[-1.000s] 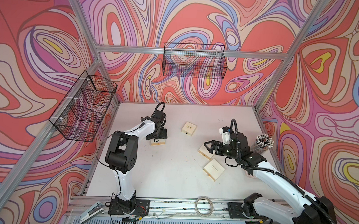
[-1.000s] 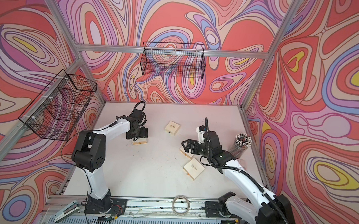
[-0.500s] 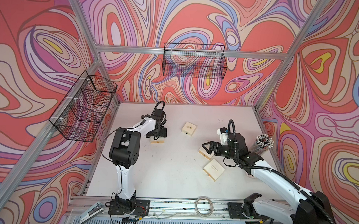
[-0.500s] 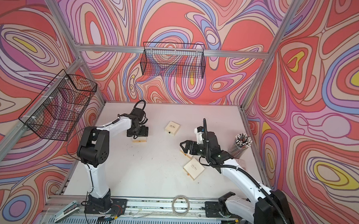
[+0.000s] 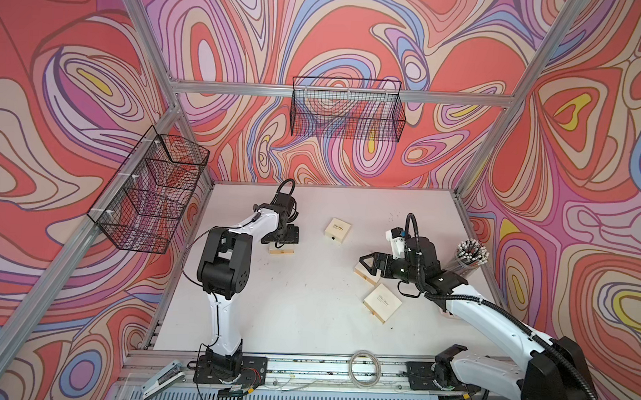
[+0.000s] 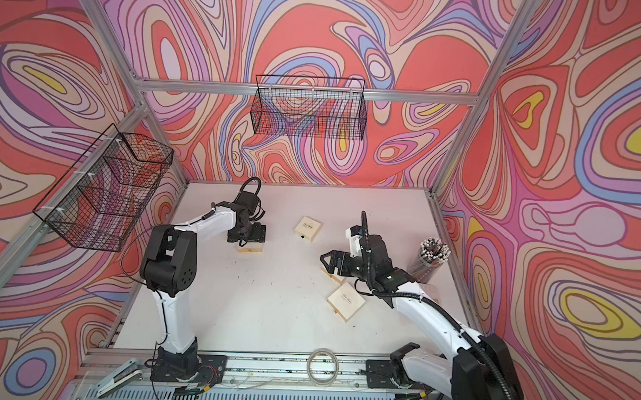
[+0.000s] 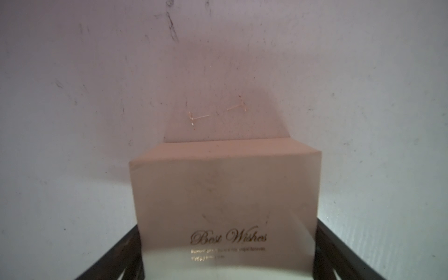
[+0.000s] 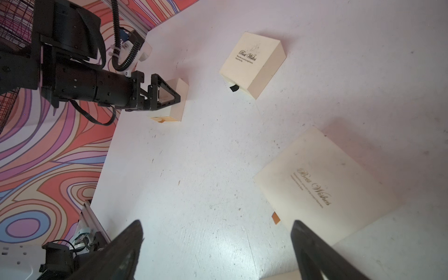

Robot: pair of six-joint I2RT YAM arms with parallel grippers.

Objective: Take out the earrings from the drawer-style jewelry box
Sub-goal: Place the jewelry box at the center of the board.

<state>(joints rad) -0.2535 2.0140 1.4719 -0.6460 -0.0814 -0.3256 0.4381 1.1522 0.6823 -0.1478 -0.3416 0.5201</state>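
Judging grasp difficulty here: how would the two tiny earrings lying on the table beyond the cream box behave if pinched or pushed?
The earrings look like thin posts with small crossbars, so probably light and likely to skid across the table when nudged. Lying flat beyond the cream box, they offer little to pinch and may slip out.

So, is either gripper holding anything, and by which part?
Right gripper: open, empty. Left gripper flanks opposite sides of a cream box; whether it actually clamps cannot be told.
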